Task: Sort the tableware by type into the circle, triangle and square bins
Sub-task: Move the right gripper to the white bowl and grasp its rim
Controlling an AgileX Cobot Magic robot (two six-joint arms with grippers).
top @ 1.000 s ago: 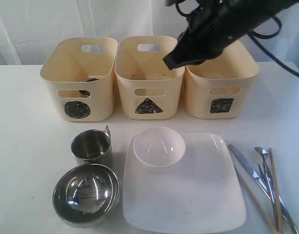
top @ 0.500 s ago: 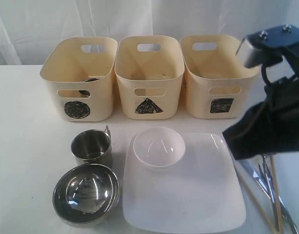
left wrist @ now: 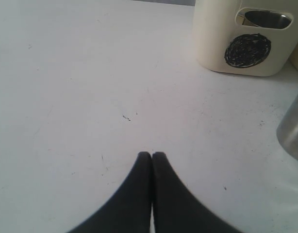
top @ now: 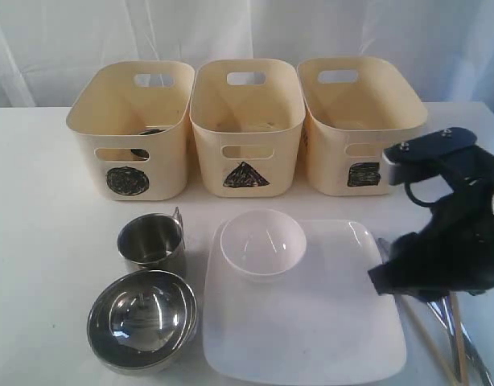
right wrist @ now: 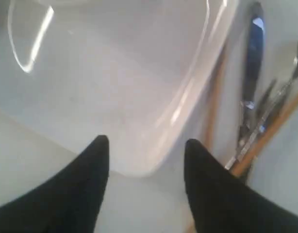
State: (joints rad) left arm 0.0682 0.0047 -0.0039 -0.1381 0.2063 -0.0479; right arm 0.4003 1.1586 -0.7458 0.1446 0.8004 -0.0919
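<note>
The right gripper (right wrist: 146, 143) hovers over the right edge of the large white square plate (top: 311, 330), fingers (right wrist: 98, 160) spread apart, holding nothing. Steel cutlery (right wrist: 252, 73) and wooden chopsticks (right wrist: 213, 104) lie on the counter (top: 38, 241) just right of the plate. The small white bowl (top: 262, 243) sits on its far left corner; a steel mug (top: 152, 241) and steel bowl (top: 142, 320) stand left of it, three bins (top: 245, 129) beyond. The left gripper (left wrist: 152, 156) has its fingers pressed together
</note>
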